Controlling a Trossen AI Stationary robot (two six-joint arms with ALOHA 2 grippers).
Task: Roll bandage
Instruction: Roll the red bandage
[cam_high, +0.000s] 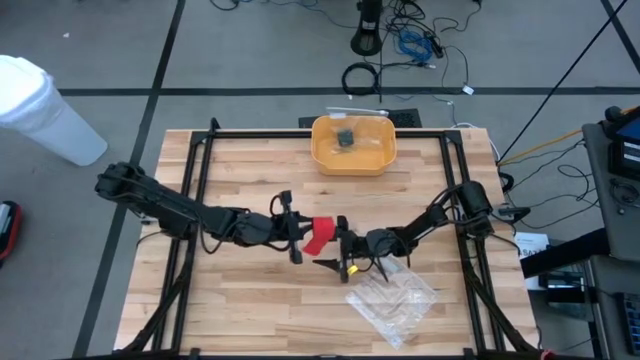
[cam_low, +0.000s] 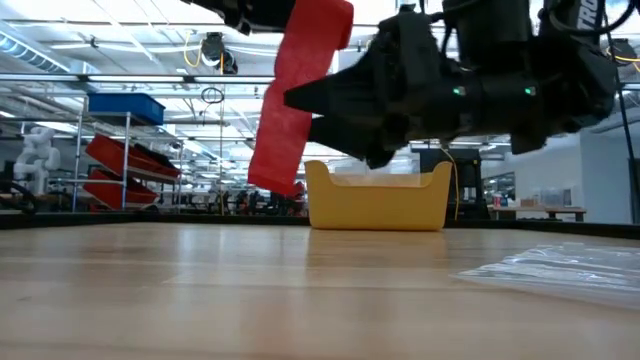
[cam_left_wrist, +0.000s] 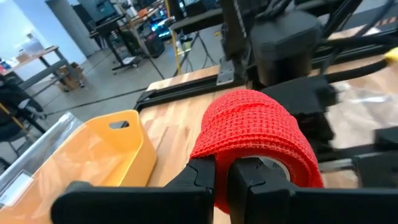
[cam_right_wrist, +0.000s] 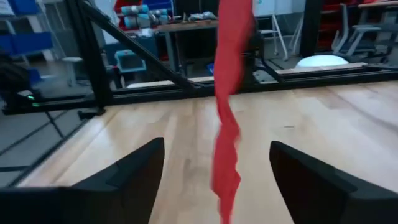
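The bright red bandage (cam_high: 320, 237) is held up over the middle of the table. Its upper end is wound into a loose roll (cam_left_wrist: 255, 130), and a flat strip (cam_low: 290, 110) hangs down from it. My left gripper (cam_left_wrist: 222, 173) comes from the table's left (cam_high: 297, 238) and is shut on the roll. My right gripper (cam_right_wrist: 214, 165) is open just right of the bandage (cam_high: 336, 245). The hanging strip (cam_right_wrist: 227, 118) passes between its two fingers, and I see no touch. My left gripper pinches the wound upper end of the bandage (cam_left_wrist: 219, 152) between its two fingers, coming level from the table's left. The red layers wrap up and over the fingertips. The loose strip hangs slack below, its lower end (cam_low: 272, 182) clear of the table.
A yellow bin (cam_high: 353, 143) stands at the table's far middle edge. A clear crinkled plastic bag (cam_high: 393, 297) lies on the table near the front right, under my right arm. Dark frame rails run along the table's left and right sides.
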